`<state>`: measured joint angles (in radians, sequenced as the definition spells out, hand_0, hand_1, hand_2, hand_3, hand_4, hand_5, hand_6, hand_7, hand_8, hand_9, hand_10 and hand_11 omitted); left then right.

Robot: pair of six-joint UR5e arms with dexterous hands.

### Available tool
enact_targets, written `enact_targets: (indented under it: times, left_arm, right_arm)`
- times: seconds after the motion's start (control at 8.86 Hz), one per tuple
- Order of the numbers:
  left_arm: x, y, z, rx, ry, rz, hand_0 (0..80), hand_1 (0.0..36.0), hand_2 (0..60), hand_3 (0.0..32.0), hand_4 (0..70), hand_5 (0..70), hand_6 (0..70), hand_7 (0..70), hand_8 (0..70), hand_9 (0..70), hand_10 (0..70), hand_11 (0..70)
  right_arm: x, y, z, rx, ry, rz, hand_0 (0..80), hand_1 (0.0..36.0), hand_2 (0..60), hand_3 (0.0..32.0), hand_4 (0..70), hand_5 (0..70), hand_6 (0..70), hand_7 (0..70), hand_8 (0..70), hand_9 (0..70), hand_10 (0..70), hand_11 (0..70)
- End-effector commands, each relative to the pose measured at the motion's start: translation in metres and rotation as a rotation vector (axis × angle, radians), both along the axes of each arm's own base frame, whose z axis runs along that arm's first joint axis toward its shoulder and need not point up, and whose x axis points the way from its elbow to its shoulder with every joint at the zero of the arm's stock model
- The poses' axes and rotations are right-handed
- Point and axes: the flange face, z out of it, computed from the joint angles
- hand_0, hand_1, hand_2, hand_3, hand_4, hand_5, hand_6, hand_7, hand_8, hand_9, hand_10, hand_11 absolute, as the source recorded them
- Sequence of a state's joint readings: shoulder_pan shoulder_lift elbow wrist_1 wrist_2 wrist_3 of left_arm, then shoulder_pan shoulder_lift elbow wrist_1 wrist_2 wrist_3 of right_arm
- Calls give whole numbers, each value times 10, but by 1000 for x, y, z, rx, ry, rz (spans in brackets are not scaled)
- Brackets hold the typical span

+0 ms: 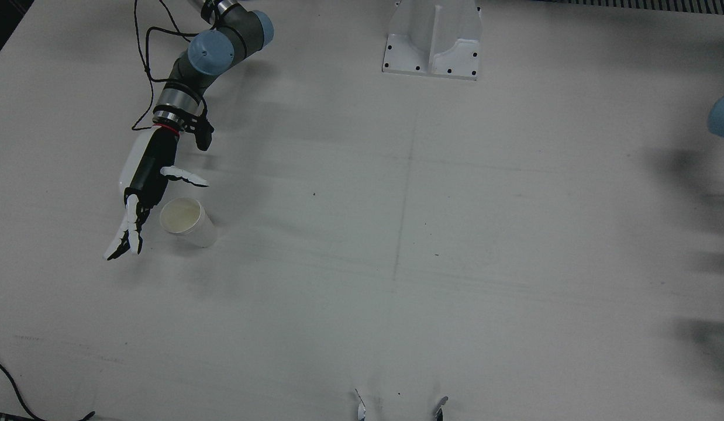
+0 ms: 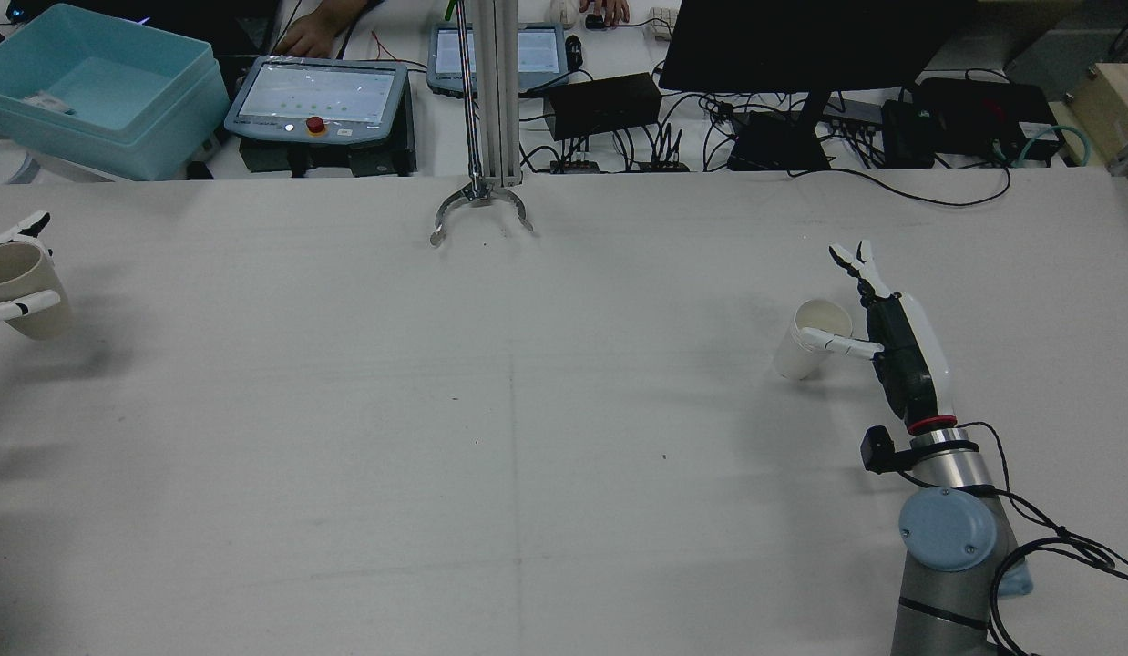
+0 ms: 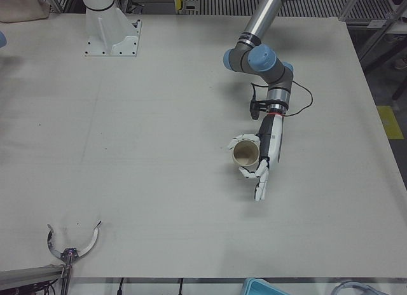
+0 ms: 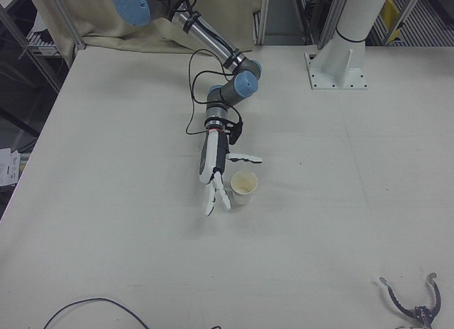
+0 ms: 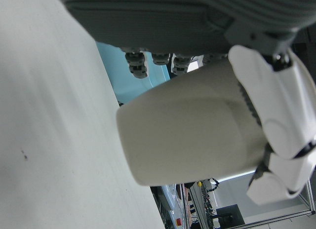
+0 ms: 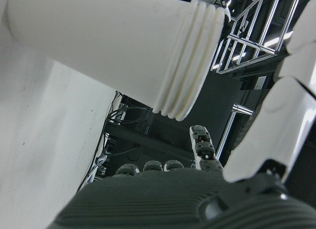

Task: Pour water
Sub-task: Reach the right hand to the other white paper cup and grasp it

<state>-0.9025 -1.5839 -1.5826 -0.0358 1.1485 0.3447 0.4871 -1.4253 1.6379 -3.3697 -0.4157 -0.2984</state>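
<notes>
White paper cup [image 2: 809, 340] is seen standing on the table [image 2: 528, 410] beside the right hand [image 2: 883, 319] — fingers spread, holding nothing. A second cup [image 2: 22, 290] is gripped by the left hand [image 2: 8, 273] at the table's left edge.

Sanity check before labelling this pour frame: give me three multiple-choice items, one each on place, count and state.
1. Where is the right cup?
A. On the table beside the right hand
B. Stacked in the other cup
C. On the pedestal

2. How many cups show?
A. One
B. Two
C. Three

3. What state is the left hand in?
A. Open, holding nothing
B. Shut on a cup
C. Out of every view

Key:
1. A: the right cup stands on the table next to the right hand.
2. B: there is also the left cup.
3. B: the left hand has its fingers around that cup.
</notes>
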Motion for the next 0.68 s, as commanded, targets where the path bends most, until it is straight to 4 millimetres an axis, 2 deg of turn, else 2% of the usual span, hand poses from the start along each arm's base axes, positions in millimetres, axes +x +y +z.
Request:
enact_targets:
  times: [0.0,0.45,0.56]
  left_arm:
    - [-4,5,7,-11,-7,0,383,360,600,0,286,583,43,68,18,37,65,113]
    - [-7,9,11,-17,-12,0,391,360,600,0,278,603,42,65,20,41,67,117]
    - [-7,9,11,-17,-10,0,391,360,600,0,278,607,44,67,20,41,67,117]
  right_arm:
    - [-15,9,18,-19,33,-22,429,105,90,0,3,67,0,0,0,0,0,0]
    - [-32,9,28,-31,58,-36,419,99,94,0,11,58,0,0,0,0,0,2]
    - [-39,4,18,-21,36,-34,420,99,92,0,12,57,0,0,0,0,0,3]
